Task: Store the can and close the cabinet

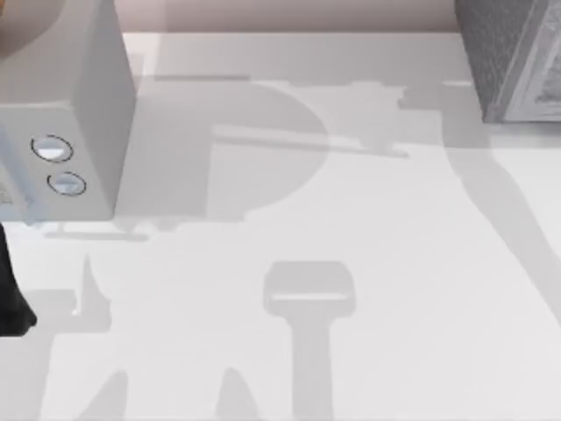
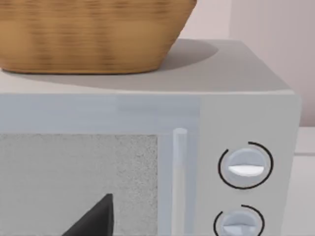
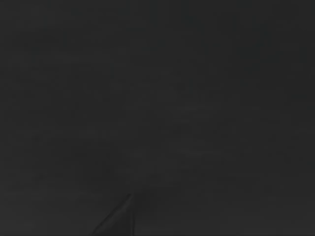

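Nearest you, along the top view's left edge, stands the dark left arm over the white table. Its wrist view shows one dark tip of the left gripper, held low before the glass door. You cannot tell whether that gripper is released or clenched, and nothing can be seen in its grasp.

Next, farther in on the left side, sits the microwave, a pale grey box. Its two round dials are stacked one above the other beside the upright door handle. A woven basket rests on the microwave's roof, touching it.

Farthest, at the table's far right corner, stands a speckled grey box, which you may judge to be the cabinet. It lies well apart from the microwave, with bare table between them.

The right wrist view is dark, so the right gripper's state cannot be told either.

You cannot tell where the can lies, nor how its long axis runs. The relation that matters is therefore one of sides: the cabinet is on the right, far from the left arm. In judgement, both storing and closing fall to the right arm, the nearer one. The left arm, facing the microwave, looks idle.
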Robot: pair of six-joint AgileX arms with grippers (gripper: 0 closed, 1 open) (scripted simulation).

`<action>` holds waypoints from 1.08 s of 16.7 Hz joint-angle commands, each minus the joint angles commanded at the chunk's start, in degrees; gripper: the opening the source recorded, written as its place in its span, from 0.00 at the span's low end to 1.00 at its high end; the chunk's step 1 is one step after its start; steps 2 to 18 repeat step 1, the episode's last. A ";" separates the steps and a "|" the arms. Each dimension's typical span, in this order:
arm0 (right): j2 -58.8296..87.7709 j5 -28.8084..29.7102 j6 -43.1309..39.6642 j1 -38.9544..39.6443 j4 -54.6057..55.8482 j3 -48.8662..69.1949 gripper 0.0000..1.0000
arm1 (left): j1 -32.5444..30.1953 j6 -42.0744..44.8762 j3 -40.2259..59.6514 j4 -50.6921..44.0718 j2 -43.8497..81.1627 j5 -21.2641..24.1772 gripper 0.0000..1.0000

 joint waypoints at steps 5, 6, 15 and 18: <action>0.42 -0.33 -0.01 -0.32 0.19 0.33 1.00 | 0.00 0.00 0.00 0.00 0.00 0.00 1.00; 0.42 -0.33 -0.01 -0.32 0.19 0.33 1.00 | 0.00 0.00 0.00 0.00 0.00 0.00 1.00; 0.42 -0.33 -0.01 -0.32 0.19 0.33 1.00 | 0.00 0.00 0.00 0.00 0.00 0.00 1.00; 0.42 -0.33 -0.01 -0.32 0.19 0.33 1.00 | 0.00 0.00 0.00 0.00 0.00 0.00 1.00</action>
